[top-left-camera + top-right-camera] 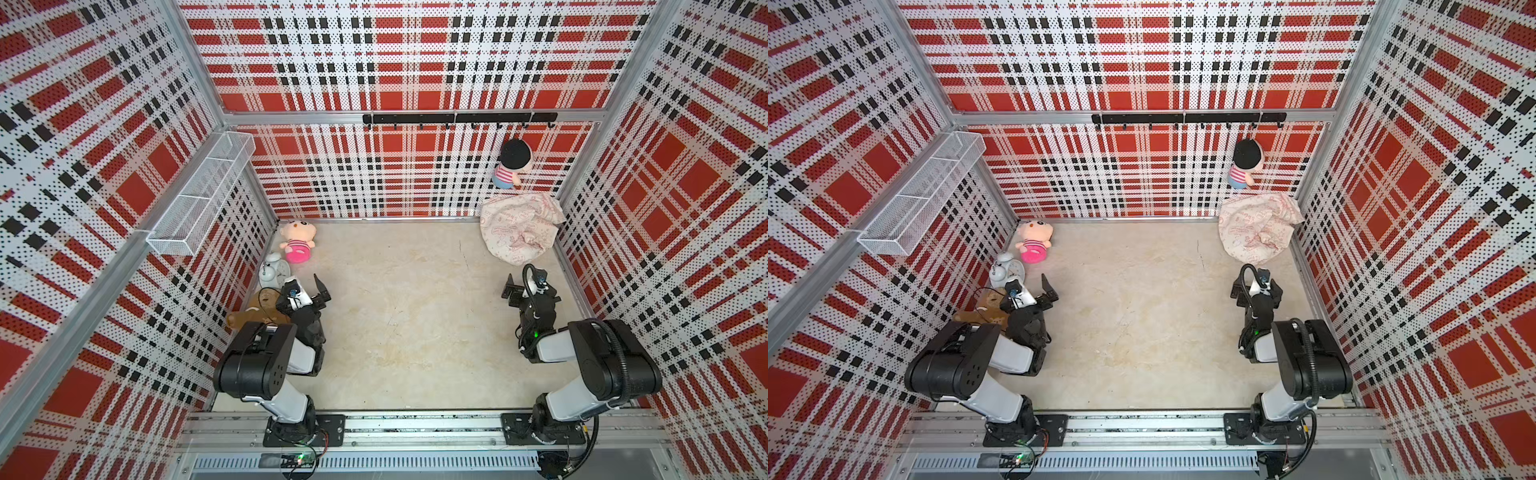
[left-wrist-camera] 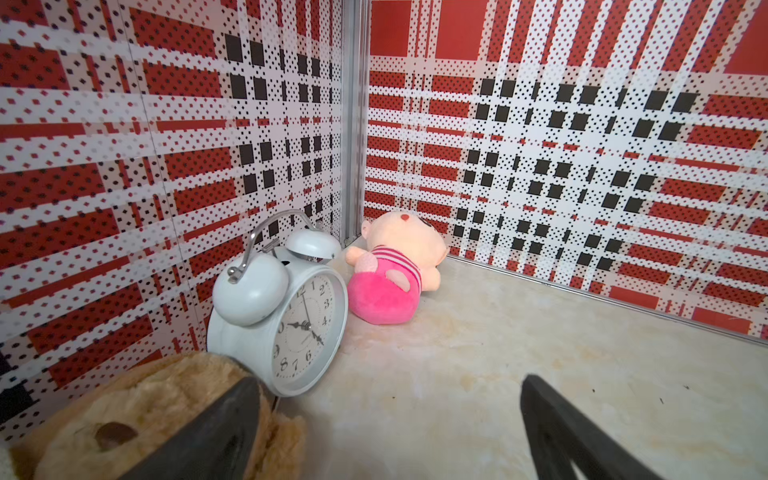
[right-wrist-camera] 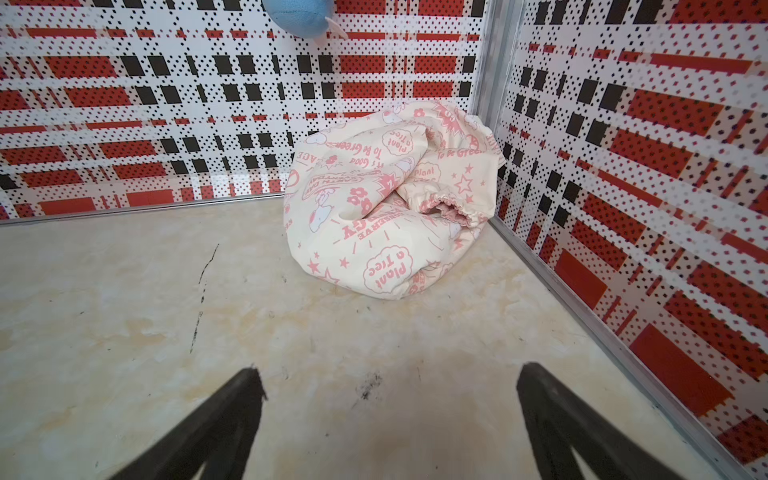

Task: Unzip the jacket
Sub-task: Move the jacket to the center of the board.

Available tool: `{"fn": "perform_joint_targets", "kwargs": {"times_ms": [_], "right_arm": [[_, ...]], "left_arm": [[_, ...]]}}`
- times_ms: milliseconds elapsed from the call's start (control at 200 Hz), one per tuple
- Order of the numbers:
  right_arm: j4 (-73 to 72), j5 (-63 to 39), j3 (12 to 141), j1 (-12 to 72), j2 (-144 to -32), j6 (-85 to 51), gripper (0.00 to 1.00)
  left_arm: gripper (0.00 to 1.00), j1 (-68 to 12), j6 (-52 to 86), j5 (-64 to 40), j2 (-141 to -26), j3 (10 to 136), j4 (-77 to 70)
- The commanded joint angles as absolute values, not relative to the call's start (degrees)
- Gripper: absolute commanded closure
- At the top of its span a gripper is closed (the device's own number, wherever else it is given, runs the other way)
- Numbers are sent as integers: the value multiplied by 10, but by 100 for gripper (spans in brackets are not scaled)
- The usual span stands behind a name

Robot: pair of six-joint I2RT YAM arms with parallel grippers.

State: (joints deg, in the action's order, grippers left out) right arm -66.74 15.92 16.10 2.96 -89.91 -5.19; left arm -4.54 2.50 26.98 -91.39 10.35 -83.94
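The jacket (image 1: pixel 519 226) (image 1: pixel 1256 226) lies crumpled in a heap in the far right corner of the floor; it is cream fabric with pink cartoon and slogan print. In the right wrist view the jacket (image 3: pixel 386 199) shows a gathered cuff with pink lining, and its zipper is hidden in the folds. My right gripper (image 1: pixel 528 282) (image 1: pixel 1254 283) (image 3: pixel 386 374) is open and empty above bare floor, a short way in front of the heap. My left gripper (image 1: pixel 305 287) (image 1: pixel 1034 289) (image 2: pixel 388 382) is open and empty at the left wall, far from the jacket.
A white alarm clock (image 1: pixel 274 270) (image 2: pixel 286 316), a pink plush doll (image 1: pixel 296 243) (image 2: pixel 390 274) and a brown teddy bear (image 1: pixel 259 313) (image 2: pixel 137 415) sit along the left wall beside my left gripper. A striped doll (image 1: pixel 513 164) hangs from the black hook rail (image 1: pixel 457 118) above the jacket. A wire basket (image 1: pixel 203 187) is mounted high on the left.
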Motion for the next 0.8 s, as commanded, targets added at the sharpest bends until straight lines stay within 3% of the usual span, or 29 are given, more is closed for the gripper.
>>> {"fn": "perform_joint_targets", "kwargs": {"times_ms": [0,797], "right_arm": [[-680,163,160,34,-901,-45,0],[-676,156,161,33,-901,-48,0]], "left_arm": [[2,-43,22,265,-909,108,-839],[2,-30,27,226,-908,114,-822]]}}
